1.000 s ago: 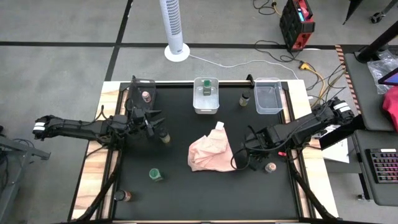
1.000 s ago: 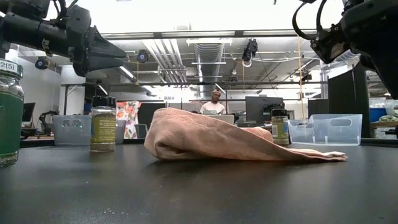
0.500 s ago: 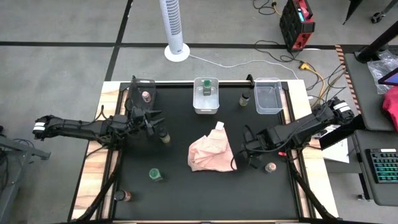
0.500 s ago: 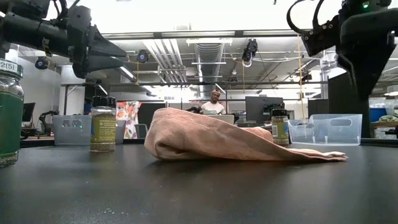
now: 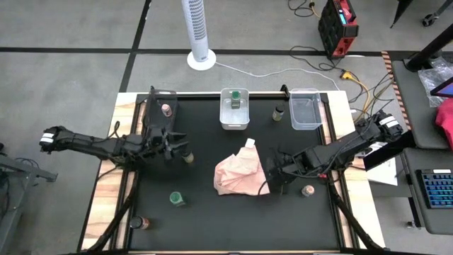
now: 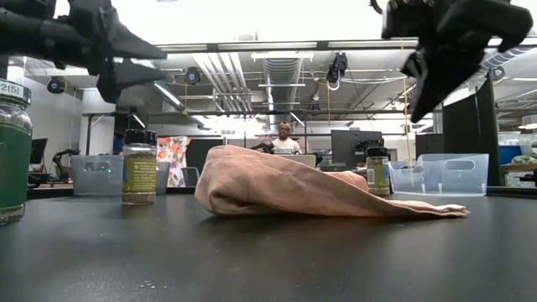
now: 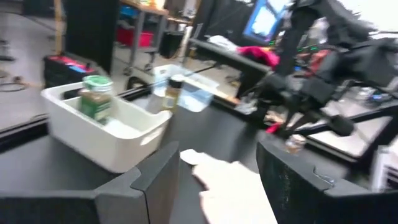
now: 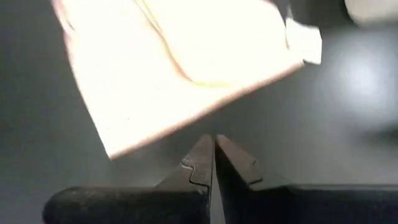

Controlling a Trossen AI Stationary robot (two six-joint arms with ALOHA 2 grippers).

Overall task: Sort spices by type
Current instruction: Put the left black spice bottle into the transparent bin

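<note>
Right tool [image 8: 214, 144] pressed together, empty, poised just beside the pink cloth [image 5: 239, 174] on the black tabletop [image 5: 212, 219]. Left tool [image 5: 172, 146] well apart from the cloth, open and empty. Tan-lidded jar [image 5: 308, 191] near the cloth, beside the right tool. Green-lidded jar [image 5: 176, 199] standing alone, another [image 5: 235, 101] inside the white bin [image 5: 234, 124].
</note>
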